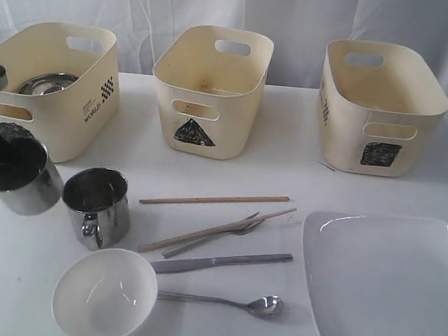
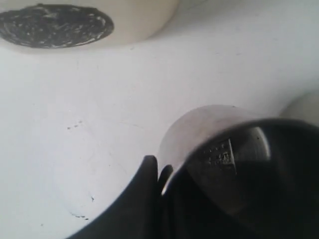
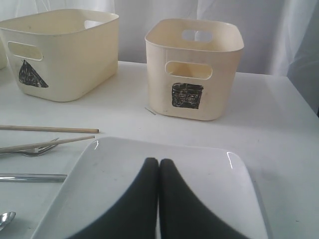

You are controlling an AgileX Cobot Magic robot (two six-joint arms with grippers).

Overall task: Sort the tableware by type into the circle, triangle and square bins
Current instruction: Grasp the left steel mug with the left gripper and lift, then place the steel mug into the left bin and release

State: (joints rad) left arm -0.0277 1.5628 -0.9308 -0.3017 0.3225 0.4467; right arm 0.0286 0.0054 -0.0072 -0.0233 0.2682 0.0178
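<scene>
Okay, exterior view first. Three cream bins line the back of the bench (image 1: 286, 178): the circle bin (image 1: 55, 112) at the left of the view with a steel bowl (image 1: 45, 83) inside, the triangle bin (image 1: 209, 79) in the middle and the square bin (image 1: 388, 112) at the right. In front of the circle bin, the left tool (image 1: 6, 164) sits over the rim of a steel mug (image 1: 35, 189). A second mug (image 1: 101, 204) stands just beside that one, and the white bowl (image 1: 104, 295) is nearer the camera. Mid-bench are two chopsticks (image 1: 214, 200) (image 1: 202, 233), with the fork (image 1: 242, 226) touching the nearer stick, then the knife (image 1: 223, 262) and the spoon (image 1: 231, 302). Both of their handle ends reach the white bowl. The plate (image 1: 387, 287) fills the front right.

Left wrist view: the left tool is clenched on the steel mug's wall — one black finger outside, the other lost in the dark inside. I can't tell if the mug is off the bench. The circle bin's scribbled mark shows just beyond.

Right wrist view: the right tool (image 3: 159, 160) has its fingers pressed together with nothing between them, over the plate — it isn't touching. The square bin stands beyond the plate, with the triangle bin beside it.
</scene>
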